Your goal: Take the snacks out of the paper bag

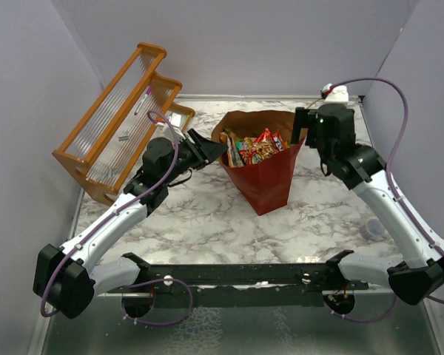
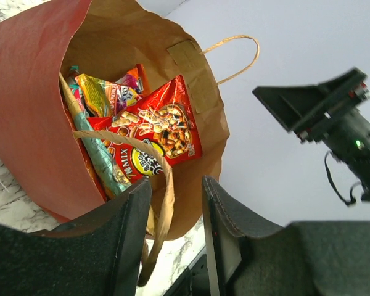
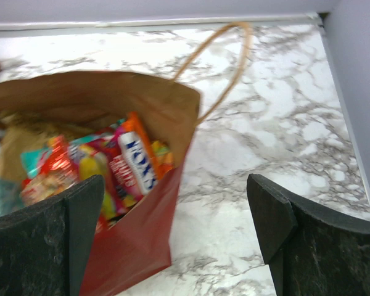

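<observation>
The paper bag point(image 1: 265, 186) stands upright mid-table, red outside, brown inside, its mouth open. The snacks point(image 1: 253, 146) fill it; a red mix packet point(image 2: 154, 132) and an orange packet with a white label point(image 3: 139, 160) show on top. My left gripper point(image 1: 211, 150) is at the bag's left rim. In the left wrist view its jaws point(image 2: 176, 182) have narrowed around the near twine handle point(image 2: 164, 161), with a gap still showing beside it. My right gripper point(image 1: 302, 137) hovers wide open over the bag's right rim point(image 3: 174, 185), holding nothing.
A wooden rack point(image 1: 118, 118) leans at the back left. The bag's far handle point(image 3: 228, 68) loops over the marble tabletop point(image 1: 207, 222). A small clear object point(image 1: 370, 229) lies near the right edge. Pale grey walls enclose the table on three sides.
</observation>
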### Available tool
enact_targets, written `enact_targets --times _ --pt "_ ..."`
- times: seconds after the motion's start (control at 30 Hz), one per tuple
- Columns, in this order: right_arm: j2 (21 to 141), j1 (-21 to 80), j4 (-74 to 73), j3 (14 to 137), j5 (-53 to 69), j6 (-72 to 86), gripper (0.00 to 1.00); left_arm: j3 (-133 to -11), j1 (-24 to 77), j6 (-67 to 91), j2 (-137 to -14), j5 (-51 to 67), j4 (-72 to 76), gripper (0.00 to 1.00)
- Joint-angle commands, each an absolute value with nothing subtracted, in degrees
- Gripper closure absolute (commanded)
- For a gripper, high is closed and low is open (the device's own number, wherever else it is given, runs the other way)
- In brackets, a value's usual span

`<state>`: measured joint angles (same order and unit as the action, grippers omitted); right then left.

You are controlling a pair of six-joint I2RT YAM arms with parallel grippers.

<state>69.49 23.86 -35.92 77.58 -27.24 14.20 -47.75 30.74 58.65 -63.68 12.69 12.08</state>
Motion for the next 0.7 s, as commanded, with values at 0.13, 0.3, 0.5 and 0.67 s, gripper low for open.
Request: enact_targets --times 0.13,0.3,0.5,0.67 --pt "79.43 7.41 -30.1 86.43 1.04 13.5 0.08 -50.32 29.91 59.06 -62.81 13.96 11.3 0.65" --pt "86.85 2.1 -28.56 90.48 12.7 13.15 0.35 -52.17 29.12 58.96 -63.72 14.21 8.4 0.74" --pt "89.12 1.76 -29.23 92.0 16.5 10.9 0.68 -53.93 26.65 58.95 -63.87 16.08 6.17 0.87" --pt "85.94 1.76 -26.41 87.21 22.46 10.81 0.85 -55.25 23.13 58.44 -63.41 18.88 3.37 1.0"
